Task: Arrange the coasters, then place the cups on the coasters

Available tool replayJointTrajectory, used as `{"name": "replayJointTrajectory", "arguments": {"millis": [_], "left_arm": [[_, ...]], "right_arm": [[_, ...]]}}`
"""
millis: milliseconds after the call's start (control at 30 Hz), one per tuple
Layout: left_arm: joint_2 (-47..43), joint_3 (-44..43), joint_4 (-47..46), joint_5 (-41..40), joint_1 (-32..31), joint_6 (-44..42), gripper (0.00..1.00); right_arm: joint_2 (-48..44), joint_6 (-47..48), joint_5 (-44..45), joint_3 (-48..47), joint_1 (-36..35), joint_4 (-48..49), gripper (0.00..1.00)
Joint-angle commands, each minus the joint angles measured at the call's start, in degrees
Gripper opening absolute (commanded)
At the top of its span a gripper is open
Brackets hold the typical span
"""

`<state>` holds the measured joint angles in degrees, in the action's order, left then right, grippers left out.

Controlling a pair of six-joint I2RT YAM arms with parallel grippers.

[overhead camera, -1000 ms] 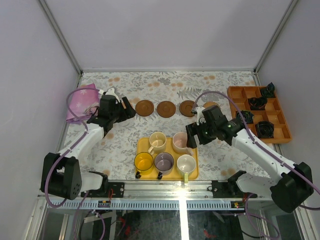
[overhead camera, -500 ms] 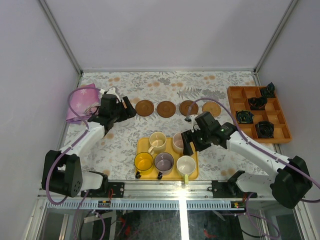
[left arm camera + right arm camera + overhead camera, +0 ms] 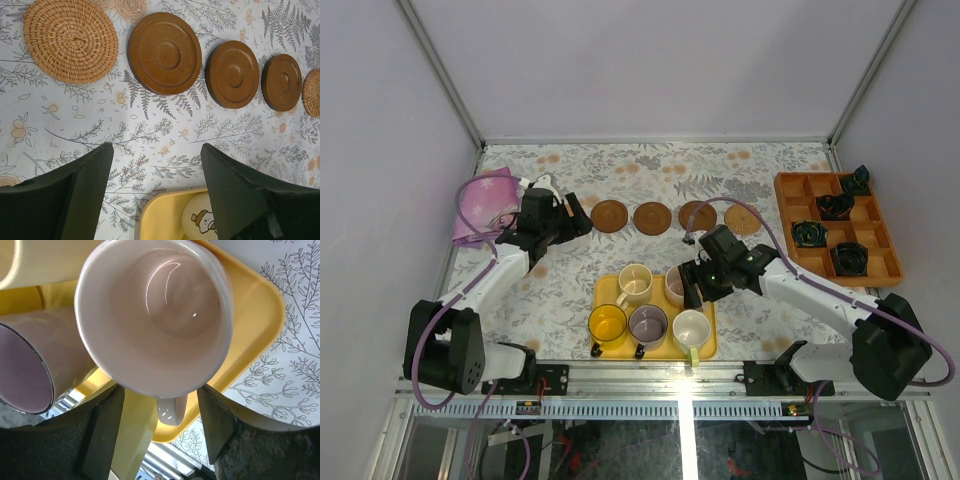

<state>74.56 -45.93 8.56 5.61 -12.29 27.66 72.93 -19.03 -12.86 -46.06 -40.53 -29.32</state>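
Five coasters lie in a row across the table: a woven one (image 3: 71, 40), three dark wooden ones (image 3: 165, 52) (image 3: 239, 74) (image 3: 281, 82), and another woven one (image 3: 314, 92). My left gripper (image 3: 156, 150) hangs open above the cloth near them, holding nothing. The cups stand on a yellow tray (image 3: 605, 290): cream (image 3: 635, 283), pink (image 3: 155, 315), yellow (image 3: 608, 324), purple-grey (image 3: 648, 323), pale green-white (image 3: 691, 328). My right gripper (image 3: 162, 425) is low at the pink cup. Its jaws stand apart on either side of the cup's handle (image 3: 172, 410), with a gap on both sides.
An orange compartment box (image 3: 790, 185) with small black objects stands at the right edge. A pink bag (image 3: 480, 205) lies at the left, behind my left arm. The tray's corner (image 3: 160, 215) shows under my left gripper.
My right arm has come down at the pink cup, and its jaws have narrowed a little. The left arm has stayed still.
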Motion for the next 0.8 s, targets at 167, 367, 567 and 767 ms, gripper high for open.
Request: {"name": "replayJointTrajectory", "arguments": {"millis": [167, 367, 567, 767], "left_arm": [[0.0, -1.1, -3.3, -0.4, -0.2, -0.8, 0.71], [0.7, -1.3, -3.6, -0.4, -0.2, -0.7, 0.71], [1.6, -1.6, -3.8, -0.2, -0.2, -0.5, 0.71], [2.2, -2.2, -4.2, -0.1, -0.1, -0.3, 0.71]], "right_arm": [[3.4, -1.4, 4.3, -1.1, -1.1, 3.1, 0.53], [3.4, -1.5, 4.5, -1.2, -1.2, 2.7, 0.27], [2.5, -0.9, 5.8, -1.9, -1.3, 1.5, 0.0], [-0.3, 1.0, 9.5, -4.3, -1.6, 0.4, 0.0]]}}
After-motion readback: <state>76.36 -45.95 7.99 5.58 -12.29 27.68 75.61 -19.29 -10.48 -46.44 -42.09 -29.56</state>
